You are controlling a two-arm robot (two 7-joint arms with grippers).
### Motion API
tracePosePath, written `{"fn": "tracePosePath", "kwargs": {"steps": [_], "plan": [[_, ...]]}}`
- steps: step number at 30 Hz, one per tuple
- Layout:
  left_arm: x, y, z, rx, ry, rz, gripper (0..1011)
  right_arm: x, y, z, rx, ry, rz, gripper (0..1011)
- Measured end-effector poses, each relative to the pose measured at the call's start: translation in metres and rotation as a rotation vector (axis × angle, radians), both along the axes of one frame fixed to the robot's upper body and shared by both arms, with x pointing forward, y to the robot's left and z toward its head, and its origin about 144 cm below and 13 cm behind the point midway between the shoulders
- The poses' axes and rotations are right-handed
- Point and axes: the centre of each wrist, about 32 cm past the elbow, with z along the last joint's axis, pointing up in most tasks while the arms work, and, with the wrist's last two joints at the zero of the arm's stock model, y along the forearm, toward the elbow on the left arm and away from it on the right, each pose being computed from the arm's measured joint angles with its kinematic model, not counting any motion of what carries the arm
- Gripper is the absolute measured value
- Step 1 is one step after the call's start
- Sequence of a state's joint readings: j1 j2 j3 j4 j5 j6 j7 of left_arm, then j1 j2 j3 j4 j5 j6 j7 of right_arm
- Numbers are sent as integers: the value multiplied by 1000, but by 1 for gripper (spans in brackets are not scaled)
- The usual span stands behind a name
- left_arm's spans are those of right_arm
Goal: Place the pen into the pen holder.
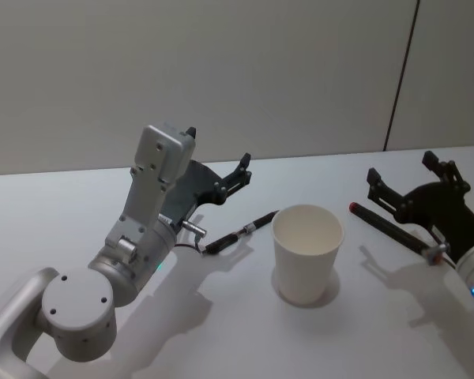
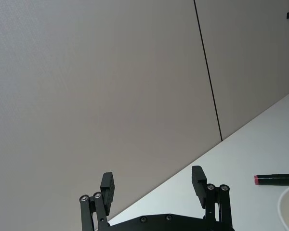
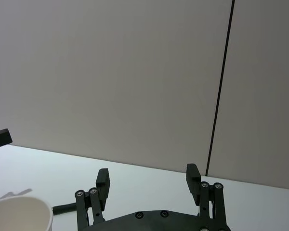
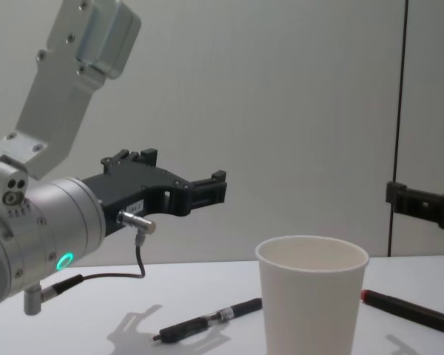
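Two pens lie beside the white paper cup (image 1: 306, 253), black pen (image 1: 241, 232) left, red-tipped pen (image 1: 391, 229) right. Your left gripper (image 1: 218, 148) and right gripper (image 1: 402, 168) hover spread and empty. You're pre-grasp, so lower one and pinch its pen.

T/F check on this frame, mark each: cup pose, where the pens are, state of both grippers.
1. The paper cup stands upright on the table. True.
2. A pen is in the cup. False: no pen shows inside it; the black pen lies on the table to its left and the red-tipped pen to its right.
3. The left gripper is open and holds nothing. True.
4. The right gripper is shut on the red-tipped pen. False: it is open and empty, raised above the table.
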State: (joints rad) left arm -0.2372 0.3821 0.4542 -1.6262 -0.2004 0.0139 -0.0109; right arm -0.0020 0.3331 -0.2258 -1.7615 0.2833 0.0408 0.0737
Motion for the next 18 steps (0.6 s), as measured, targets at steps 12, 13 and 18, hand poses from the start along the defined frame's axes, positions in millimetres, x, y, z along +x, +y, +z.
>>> {"fn": "tracePosePath", "kwargs": {"steps": [12, 13, 18], "plan": [[0, 0, 0, 0, 0, 0, 1001, 41, -6, 25, -70, 22, 77, 1002], [0, 0, 0, 0, 0, 0, 1001, 48, -8, 30, -85, 31, 91, 1001], [0, 0, 0, 0, 0, 0, 1001, 64, -16, 43, -125, 71, 127, 1002]]}}
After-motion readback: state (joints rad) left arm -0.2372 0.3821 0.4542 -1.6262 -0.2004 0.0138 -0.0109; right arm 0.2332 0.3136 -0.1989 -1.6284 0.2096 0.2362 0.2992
